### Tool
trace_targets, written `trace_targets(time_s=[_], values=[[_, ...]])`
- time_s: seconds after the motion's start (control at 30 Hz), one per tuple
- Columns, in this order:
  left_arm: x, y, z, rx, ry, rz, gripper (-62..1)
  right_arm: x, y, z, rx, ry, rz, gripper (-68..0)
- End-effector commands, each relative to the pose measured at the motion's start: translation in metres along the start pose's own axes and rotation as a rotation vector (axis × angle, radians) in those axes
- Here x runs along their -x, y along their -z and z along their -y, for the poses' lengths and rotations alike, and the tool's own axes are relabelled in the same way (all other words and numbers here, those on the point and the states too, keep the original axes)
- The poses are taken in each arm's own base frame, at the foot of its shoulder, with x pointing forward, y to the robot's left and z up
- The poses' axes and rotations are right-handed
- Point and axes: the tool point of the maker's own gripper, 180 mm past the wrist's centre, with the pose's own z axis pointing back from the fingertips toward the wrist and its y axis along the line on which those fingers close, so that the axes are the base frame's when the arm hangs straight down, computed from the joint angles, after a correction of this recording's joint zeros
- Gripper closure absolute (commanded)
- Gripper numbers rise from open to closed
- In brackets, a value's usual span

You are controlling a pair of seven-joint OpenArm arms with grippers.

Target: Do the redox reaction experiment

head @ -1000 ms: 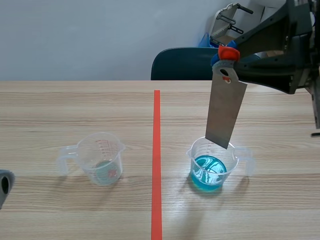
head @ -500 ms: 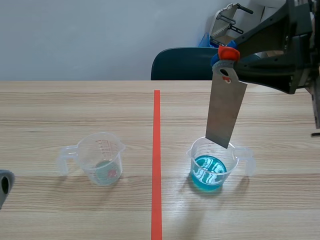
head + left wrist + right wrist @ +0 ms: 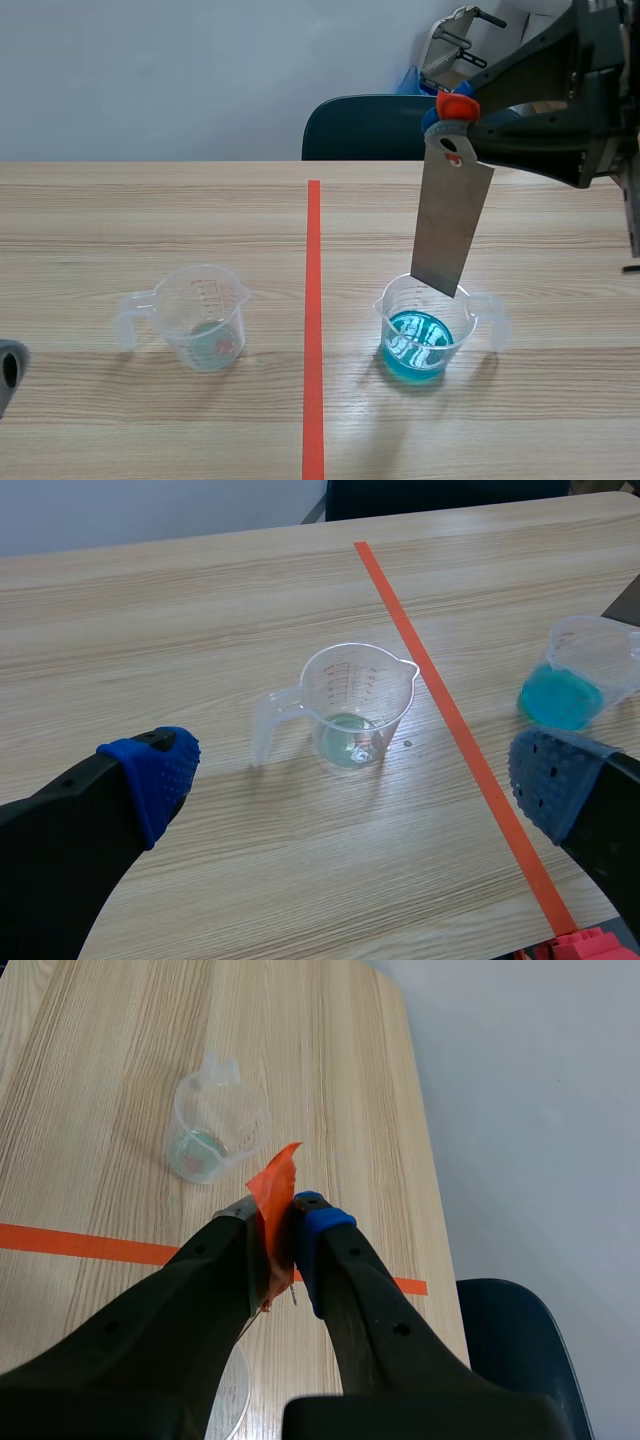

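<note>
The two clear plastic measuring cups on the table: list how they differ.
Contents: the clear left cup holds only a thin pale layer; the clear right cup holds bright blue liquid.
Handles: in the scene view the left cup's points left, the right cup's points right.
Overhead: a flat grey metal strip, held in the right gripper, hangs over the right cup; nothing hangs over the left cup.
Both stand upright and look alike in shape.
</note>
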Motion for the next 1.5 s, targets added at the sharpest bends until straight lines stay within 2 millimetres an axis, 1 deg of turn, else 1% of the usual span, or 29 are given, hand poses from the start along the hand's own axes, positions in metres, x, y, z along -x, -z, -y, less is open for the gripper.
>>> trace_targets(time_s=[0.0,0.8,0.87,0.97,1.03,1.17,1.33,1.37,1.4,1.47], values=[[-0.008,0.001,0.001,0.003,-0.002,0.032,-62.3,-0.01,0.0,0.006,0.013,-0.018,0.03,-0.7],[-0.008,0.001,0.001,0.003,-0.002,0.031,-62.3,-0.01,0.0,0.006,0.013,-0.018,0.031,-0.7],[-0.01,0.002,0.001,0.002,0.0,0.043,-62.3,-0.01,0.0,0.006,0.013,-0.018,0.031,-0.7],[-0.016,0.009,-0.002,-0.002,0.011,0.074,-62.3,-0.01,0.0,0.006,0.013,-0.018,0.031,-0.7],[-0.016,0.015,-0.006,-0.006,0.019,0.084,-62.3,-0.01,0.0,0.006,0.012,-0.018,0.03,-0.7],[-0.007,0.03,-0.013,0.011,0.027,0.099,-62.3,-0.01,0.0,0.006,0.012,-0.018,0.03,-0.7],[0.006,0.06,-0.007,0.084,0.004,0.133,-62.3,-0.01,0.0,0.006,0.012,-0.018,0.031,-0.7],[0.008,0.067,-0.005,0.1,0.001,0.138,-58.6,-0.01,0.0,0.006,0.012,-0.018,0.031,-0.7],[0.009,0.073,-0.004,0.115,-0.004,0.146,-51.3,-0.01,0.0,0.006,0.012,-0.018,0.031,-0.7],[0.011,0.088,-0.001,0.134,-0.015,0.163,-34.2,-0.01,0.0,0.006,0.012,-0.018,0.03,-0.7]])
